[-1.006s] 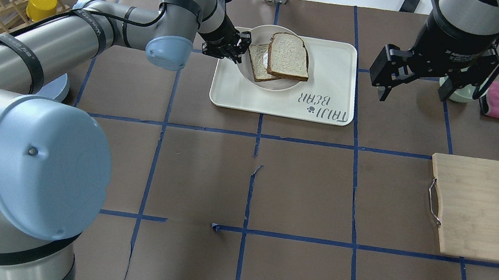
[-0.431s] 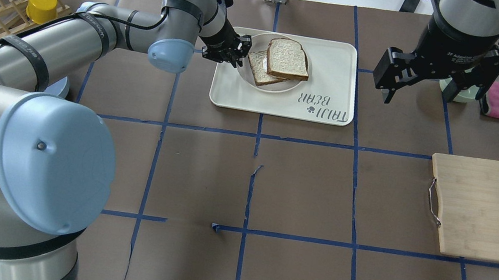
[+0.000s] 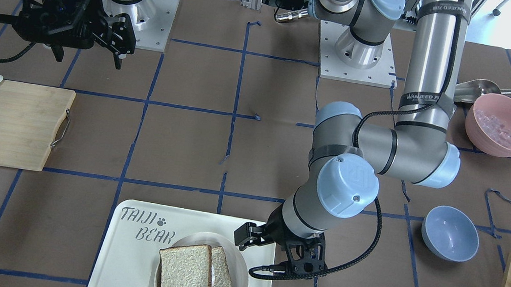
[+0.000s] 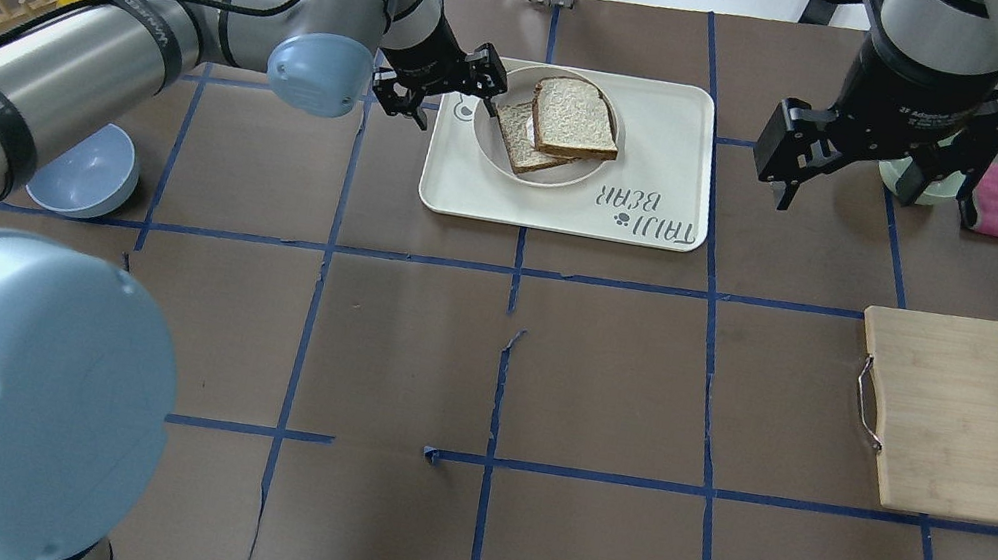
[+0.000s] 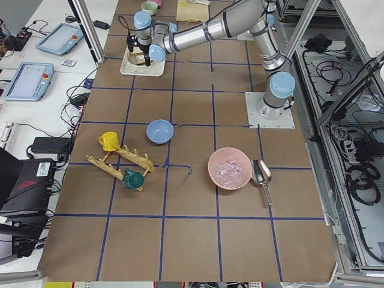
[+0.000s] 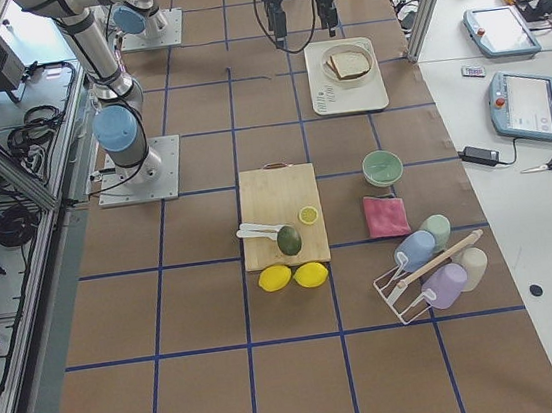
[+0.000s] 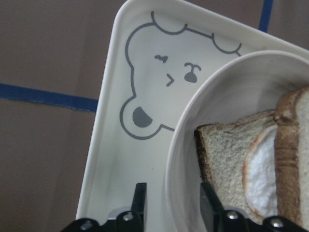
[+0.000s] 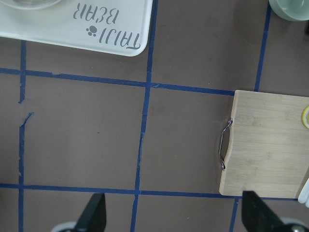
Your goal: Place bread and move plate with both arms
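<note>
While the bread [image 4: 575,117] lies on the plate [image 4: 570,171] inside the tray [image 4: 670,136], left hand [image 7: 173,189] straddles the plate's rim with fingers [image 7: 139,199] parted, and right hand [image 8: 175,212] hangs spread wide over the desk [image 4: 604,379].

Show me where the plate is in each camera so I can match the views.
Front-facing: plate bottom centre.
Overhead: plate top centre.
Exterior left: plate top left, tiny.
Exterior right: plate top, right of centre.
Left wrist: plate fills the right side.
Right wrist: plate rim sliver, top left edge.
Shared landmark: the tray under it, printed TAIJI BEAR.
</note>
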You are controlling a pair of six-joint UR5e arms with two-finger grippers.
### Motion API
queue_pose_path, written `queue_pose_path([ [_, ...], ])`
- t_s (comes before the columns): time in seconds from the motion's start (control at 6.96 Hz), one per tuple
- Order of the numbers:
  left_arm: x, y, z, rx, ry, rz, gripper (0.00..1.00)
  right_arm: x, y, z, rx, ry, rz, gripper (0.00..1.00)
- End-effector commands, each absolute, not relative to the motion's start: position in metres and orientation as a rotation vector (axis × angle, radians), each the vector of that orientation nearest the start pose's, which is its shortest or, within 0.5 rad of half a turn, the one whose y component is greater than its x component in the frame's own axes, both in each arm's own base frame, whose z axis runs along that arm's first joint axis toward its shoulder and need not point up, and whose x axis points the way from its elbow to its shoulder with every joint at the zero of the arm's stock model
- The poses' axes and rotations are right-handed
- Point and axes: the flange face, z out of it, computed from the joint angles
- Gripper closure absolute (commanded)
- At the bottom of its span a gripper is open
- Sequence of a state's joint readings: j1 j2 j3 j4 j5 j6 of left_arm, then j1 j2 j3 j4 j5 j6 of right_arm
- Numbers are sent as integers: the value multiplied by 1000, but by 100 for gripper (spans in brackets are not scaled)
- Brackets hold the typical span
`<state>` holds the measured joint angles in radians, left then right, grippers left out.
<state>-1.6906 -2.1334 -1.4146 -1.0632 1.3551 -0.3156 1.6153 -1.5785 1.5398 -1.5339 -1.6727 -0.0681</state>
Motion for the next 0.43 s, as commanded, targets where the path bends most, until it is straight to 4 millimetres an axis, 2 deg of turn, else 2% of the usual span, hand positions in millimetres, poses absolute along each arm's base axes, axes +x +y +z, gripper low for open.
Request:
queue_pose_path([
  [0.0, -232, -620, 378, -291, 3316, -76, 0, 145, -482, 509, -180, 3232, -23, 0],
  [0.14, -227, -592, 415, -272, 3266, -169, 0, 145, -481, 510, -177, 3232, -28, 0],
  [0.29, -224, -559, 437, -266, 3265, -188, 0, 146, -481, 511, -135, 3228, -32, 0],
])
